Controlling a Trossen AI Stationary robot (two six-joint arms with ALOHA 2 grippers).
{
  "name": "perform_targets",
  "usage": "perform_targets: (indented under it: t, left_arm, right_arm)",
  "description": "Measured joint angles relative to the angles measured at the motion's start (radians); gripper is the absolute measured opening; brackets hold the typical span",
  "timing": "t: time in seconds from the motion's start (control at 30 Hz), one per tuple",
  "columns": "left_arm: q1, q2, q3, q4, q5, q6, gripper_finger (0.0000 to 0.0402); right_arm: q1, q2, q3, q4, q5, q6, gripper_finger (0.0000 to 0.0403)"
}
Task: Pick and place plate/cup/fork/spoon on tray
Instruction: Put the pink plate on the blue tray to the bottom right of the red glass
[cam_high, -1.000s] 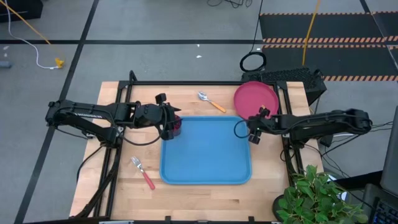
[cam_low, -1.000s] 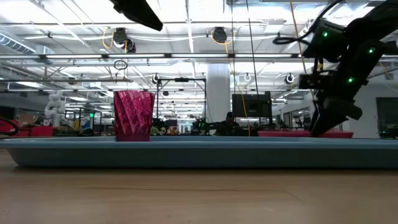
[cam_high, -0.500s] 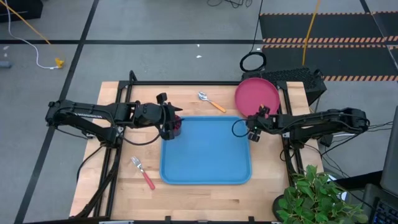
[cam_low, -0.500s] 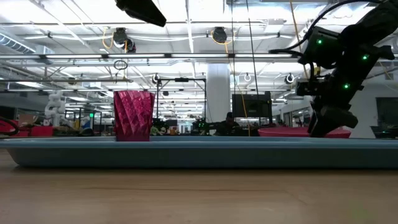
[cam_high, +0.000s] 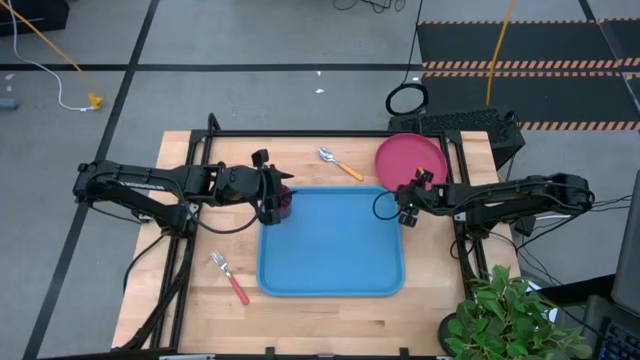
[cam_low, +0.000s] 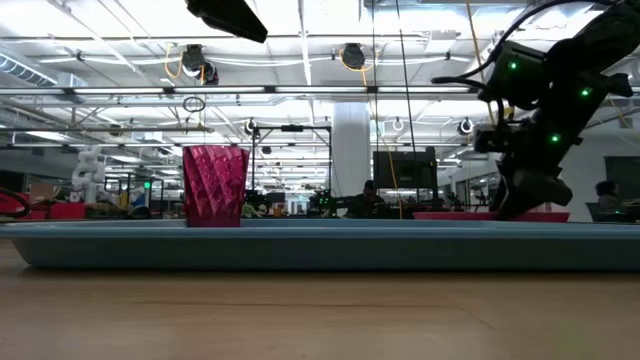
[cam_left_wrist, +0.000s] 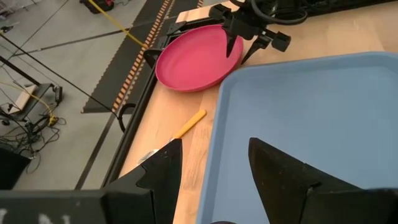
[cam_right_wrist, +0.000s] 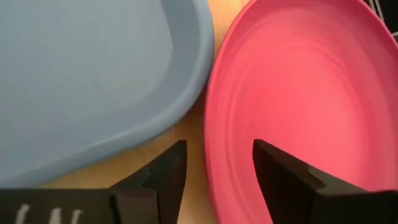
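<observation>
At the tray's (cam_high: 330, 240) 1 o'clock corner I've brought the right gripper (cam_high: 409, 197), fingers apart, onto the plate (cam_high: 411, 155) rim, which just nudged left; the left gripper (cam_high: 275, 200) is spread, clear of the cup (cam_high: 284, 205).

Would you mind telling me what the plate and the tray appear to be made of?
The plate looks like matte plastic: uniform pinkish-red with soft, dull shading. The tray also seems to be moulded plastic: even blue, rounded corners, smooth raised rim. Neither can be confirmed by sight.
</observation>
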Motion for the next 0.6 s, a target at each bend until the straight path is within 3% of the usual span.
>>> perform_targets:
  t: [0.23,0.37,0.6]
  left_arm:
    - [0.0,0.0,0.0,0.0,0.0,-0.007,0.0186]
    - [0.0,0.0,0.0,0.0,0.0,-0.01,0.0186]
    - [0.0,0.0,0.0,0.0,0.0,-0.01,0.0186]
  right_arm:
    - [-0.025,0.0,0.0,-0.032,-0.002,0.022,0.0159]
    - [-0.047,0.0,0.0,-0.038,-0.055,0.026,0.0133]
    - [-0.054,0.0,0.0,-0.038,-0.056,0.01,0.0068]
